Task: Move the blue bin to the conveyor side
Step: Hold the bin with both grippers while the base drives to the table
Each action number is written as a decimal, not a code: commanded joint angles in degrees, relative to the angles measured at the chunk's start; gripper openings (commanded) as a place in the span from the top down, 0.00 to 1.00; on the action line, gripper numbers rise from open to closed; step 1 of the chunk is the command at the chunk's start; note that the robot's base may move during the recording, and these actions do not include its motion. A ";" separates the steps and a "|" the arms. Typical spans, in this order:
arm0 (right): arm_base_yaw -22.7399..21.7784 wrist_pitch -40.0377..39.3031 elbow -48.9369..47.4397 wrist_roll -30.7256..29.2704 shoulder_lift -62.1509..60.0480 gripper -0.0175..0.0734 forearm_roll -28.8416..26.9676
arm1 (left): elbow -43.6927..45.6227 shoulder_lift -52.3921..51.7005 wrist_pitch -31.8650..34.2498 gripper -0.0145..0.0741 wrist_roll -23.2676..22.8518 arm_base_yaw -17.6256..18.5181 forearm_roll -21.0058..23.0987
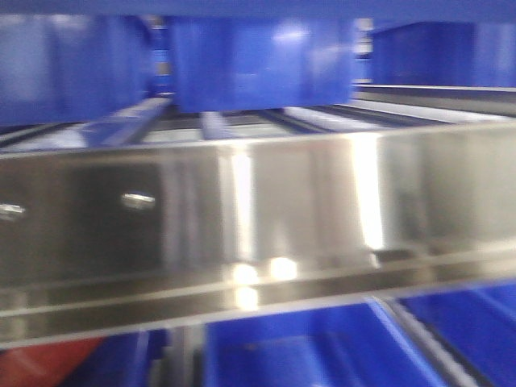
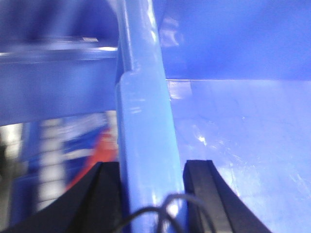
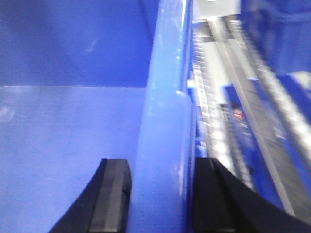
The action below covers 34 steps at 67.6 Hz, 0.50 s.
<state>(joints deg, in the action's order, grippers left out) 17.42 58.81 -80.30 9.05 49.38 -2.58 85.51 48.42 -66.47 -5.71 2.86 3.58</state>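
Observation:
The blue bin's thick rolled rim (image 2: 143,116) runs up the middle of the left wrist view, with the bin's smooth inside to its right. My left gripper (image 2: 151,169) is shut on this rim, one black finger on each side. In the right wrist view the opposite rim (image 3: 165,97) stands upright, with the bin's inside to its left. My right gripper (image 3: 163,167) is shut on that rim in the same way. Neither gripper shows in the front view. The dark grey conveyor surface is out of view. All views are blurred.
A wide shiny steel beam (image 1: 258,218) crosses the front view. Other blue bins (image 1: 258,56) sit on rails behind it, and more blue bins (image 1: 322,347) lie below. Roller tracks (image 3: 243,97) run beside the right rim. Something red (image 2: 99,150) lies outside the left rim.

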 commanded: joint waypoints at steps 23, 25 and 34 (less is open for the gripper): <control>-0.22 -6.56 -0.89 -1.00 -0.98 0.90 4.62 | 0.84 -0.61 5.84 0.85 0.92 -0.28 -3.58; -0.22 -6.56 -0.89 -1.00 -0.98 0.90 4.62 | 0.84 -0.61 5.84 0.85 0.92 -0.28 -3.58; -0.22 -6.56 -0.89 -1.00 -0.98 0.90 4.62 | 0.84 -0.61 5.84 0.85 0.92 -0.28 -3.58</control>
<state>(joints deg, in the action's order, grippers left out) 17.42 58.81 -80.30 9.05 49.38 -2.58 85.51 48.42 -66.47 -5.71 2.86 3.58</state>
